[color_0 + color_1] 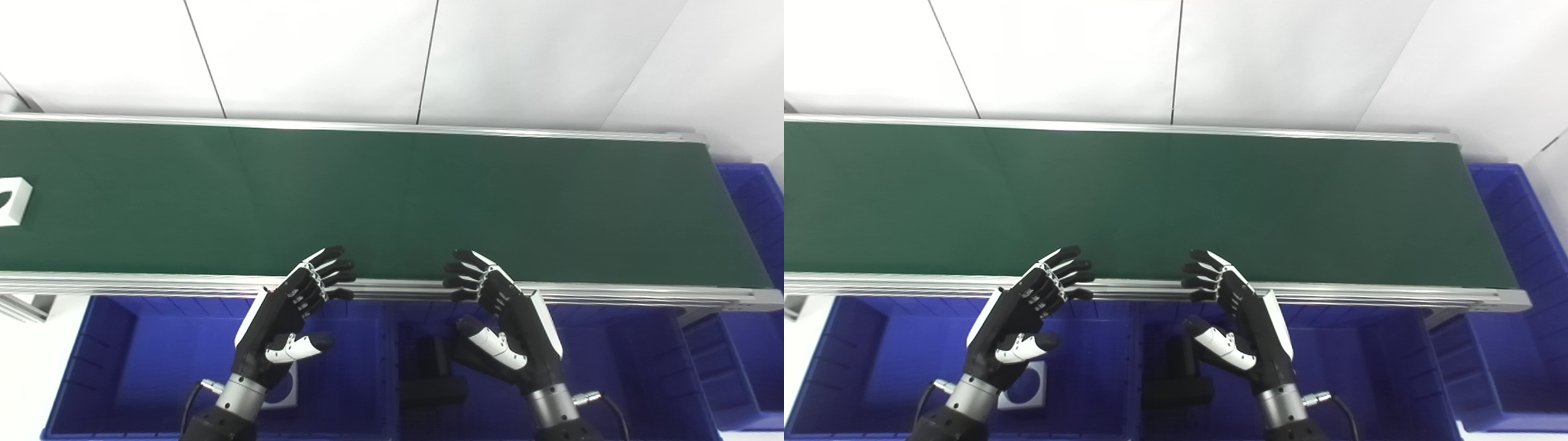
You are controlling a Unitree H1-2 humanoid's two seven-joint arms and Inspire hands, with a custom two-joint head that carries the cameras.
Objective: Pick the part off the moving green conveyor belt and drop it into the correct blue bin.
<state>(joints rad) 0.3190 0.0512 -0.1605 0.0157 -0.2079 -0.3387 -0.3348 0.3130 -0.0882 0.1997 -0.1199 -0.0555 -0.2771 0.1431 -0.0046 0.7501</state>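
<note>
Left eye view: left hand (pixel 288 318) and right hand (pixel 508 318) hover splayed and empty at the belt (pixel 392 196) edge; white part (pixel 12 201) at far left, seemingly rigid, light; grasp its outer walls. Right eye view: part out of frame; bins (pixel 851 355) below.

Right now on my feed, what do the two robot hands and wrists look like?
Both match. The left robot hand and right robot hand have black fingers with white segments near the knuckles, a white thumb section with a black tip, and a white panel along the outer edge. Each sits on a silver metal wrist cuff above a black forearm, with a black cable plugged into a small silver connector at the wrist.
</note>
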